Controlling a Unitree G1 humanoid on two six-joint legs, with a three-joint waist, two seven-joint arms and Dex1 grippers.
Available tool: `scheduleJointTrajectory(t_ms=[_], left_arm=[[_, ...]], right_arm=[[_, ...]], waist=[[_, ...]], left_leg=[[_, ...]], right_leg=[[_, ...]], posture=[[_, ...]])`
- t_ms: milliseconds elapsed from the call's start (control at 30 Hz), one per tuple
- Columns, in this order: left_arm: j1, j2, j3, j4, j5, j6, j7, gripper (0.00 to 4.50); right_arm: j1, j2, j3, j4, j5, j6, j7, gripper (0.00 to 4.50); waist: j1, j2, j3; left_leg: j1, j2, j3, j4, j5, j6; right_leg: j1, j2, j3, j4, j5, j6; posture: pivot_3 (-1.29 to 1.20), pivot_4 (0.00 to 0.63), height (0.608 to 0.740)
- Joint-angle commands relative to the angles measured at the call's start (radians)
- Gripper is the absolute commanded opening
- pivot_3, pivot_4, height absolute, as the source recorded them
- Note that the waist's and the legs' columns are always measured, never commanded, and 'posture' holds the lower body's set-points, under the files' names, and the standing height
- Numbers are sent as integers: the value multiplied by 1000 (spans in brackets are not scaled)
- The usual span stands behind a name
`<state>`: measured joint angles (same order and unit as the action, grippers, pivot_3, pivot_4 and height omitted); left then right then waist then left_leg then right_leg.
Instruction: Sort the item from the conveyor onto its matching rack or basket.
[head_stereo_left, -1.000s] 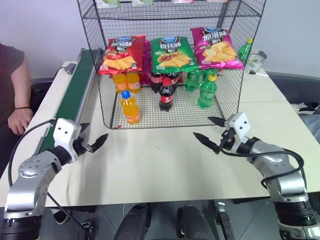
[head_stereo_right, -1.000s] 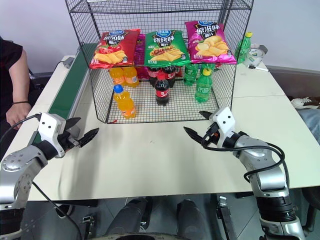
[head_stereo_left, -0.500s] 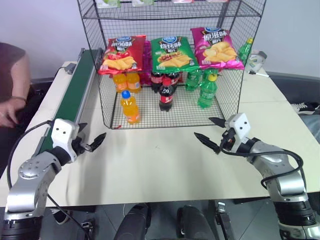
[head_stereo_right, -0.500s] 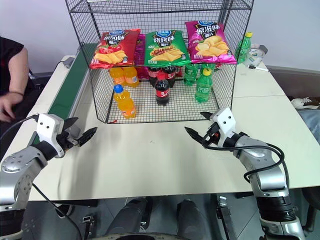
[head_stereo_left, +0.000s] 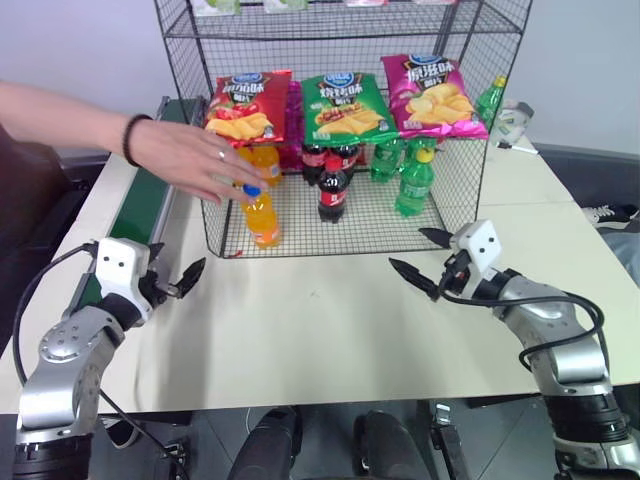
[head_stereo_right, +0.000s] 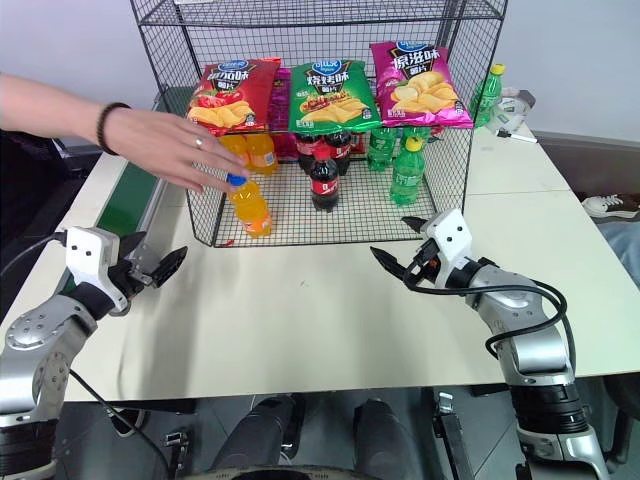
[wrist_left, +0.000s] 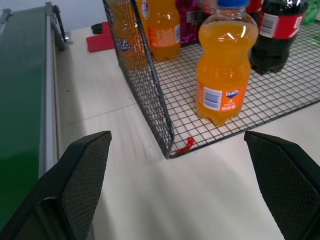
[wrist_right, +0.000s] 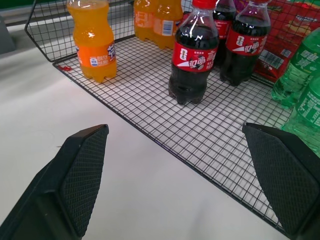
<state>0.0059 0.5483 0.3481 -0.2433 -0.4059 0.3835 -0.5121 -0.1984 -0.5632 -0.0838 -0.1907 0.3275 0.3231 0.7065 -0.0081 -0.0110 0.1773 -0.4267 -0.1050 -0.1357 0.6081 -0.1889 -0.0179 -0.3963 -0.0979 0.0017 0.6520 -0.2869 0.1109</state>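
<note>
A pale cream table (head_stereo_left: 320, 320) is standing before a light wall, with a tall black wire rack (head_stereo_left: 340, 130) sitting on its far half. On the far left, the dark green conveyor (head_stereo_left: 140, 205) is running along the table's edge, its grey rail beside the rack's left wall. The left gripper (head_stereo_left: 175, 285) is hovering over the table just right of the conveyor's near end, its two black fingers spread wide apart and holding nothing. Above it, a person's hand (head_stereo_left: 190, 160) with a dark wristband is reaching in from the left, fingertips touching the blue cap of the orange soda bottle (head_stereo_left: 261, 215). That bottle is standing upright on the rack's bottom tier, near the front left corner; in the left wrist view it (wrist_left: 225, 65) is showing just inside the mesh wall. Behind it, more orange bottles (head_stereo_left: 255, 162) are standing at the back. Red (head_stereo_left: 245, 108), green (head_stereo_left: 343, 105) and pink (head_stereo_left: 433, 95) chip bags are lying tilted on the tier above. Toward the middle, a cola bottle (head_stereo_left: 333, 190) with a red cap is standing, and a green bottle (head_stereo_left: 415, 182) with a yellow cap is standing to its right. In front of the rack's right corner, the right gripper (head_stereo_left: 420, 260) is hanging over the table, fingers wide apart and empty.
</note>
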Motion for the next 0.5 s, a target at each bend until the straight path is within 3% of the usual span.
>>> scheduleJointTrajectory(t_ms=[33,500], left_arm=[[-10,-3,46,-5,-13,-19,20,4464],[-66,-29,87,35,-4,-32,106,4464]], right_arm=[[-23,15,-3,-6,2,-23,-6,4500],[-67,45,16,21,-8,-35,-17,4500]], waist=[[0,0,0],[0,0,0]], left_leg=[[0,0,0,0,0,0],[0,0,0,0,0,0]], right_leg=[[0,0,0,0,0,0],[0,0,0,0,0,1]], posture=[[0,150,740],[0,150,740]])
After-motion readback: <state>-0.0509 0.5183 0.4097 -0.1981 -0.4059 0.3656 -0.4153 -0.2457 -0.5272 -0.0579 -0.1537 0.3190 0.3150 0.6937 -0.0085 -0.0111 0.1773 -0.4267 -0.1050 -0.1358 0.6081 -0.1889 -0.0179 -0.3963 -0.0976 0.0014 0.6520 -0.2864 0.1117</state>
